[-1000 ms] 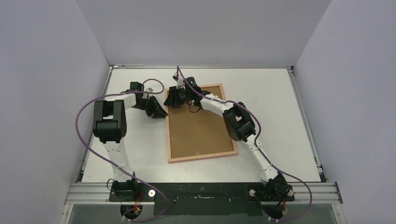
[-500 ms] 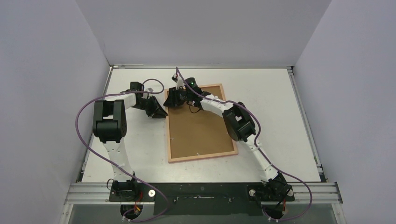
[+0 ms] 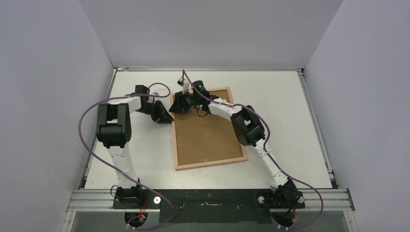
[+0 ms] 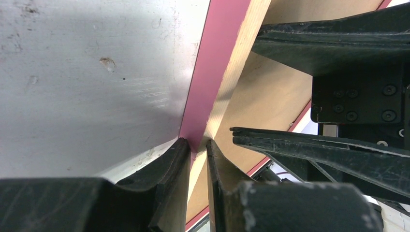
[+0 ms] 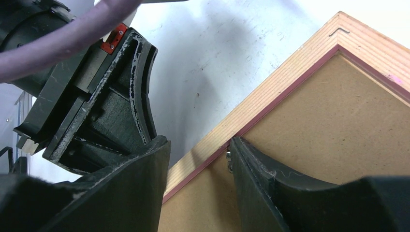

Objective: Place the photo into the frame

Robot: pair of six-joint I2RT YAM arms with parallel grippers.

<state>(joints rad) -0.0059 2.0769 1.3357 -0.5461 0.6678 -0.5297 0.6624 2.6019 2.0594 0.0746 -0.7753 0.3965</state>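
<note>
The frame lies back up on the table, pale wood rails with a pink edge, and the brown backing board sits inside it. My left gripper is at the frame's left rail near the far corner. In the left wrist view it is shut on that rail. My right gripper is at the far left corner. In the right wrist view it is open astride the rail, one finger on the board beside a small metal tab. The photo is hidden.
The white table has grey walls on three sides. The two grippers are close together at the frame's far left corner; the left gripper's body fills the left of the right wrist view. The right arm reaches across the board.
The right gripper has shifted slightly left at the frame's corner. The left gripper has kept its hold and place.
</note>
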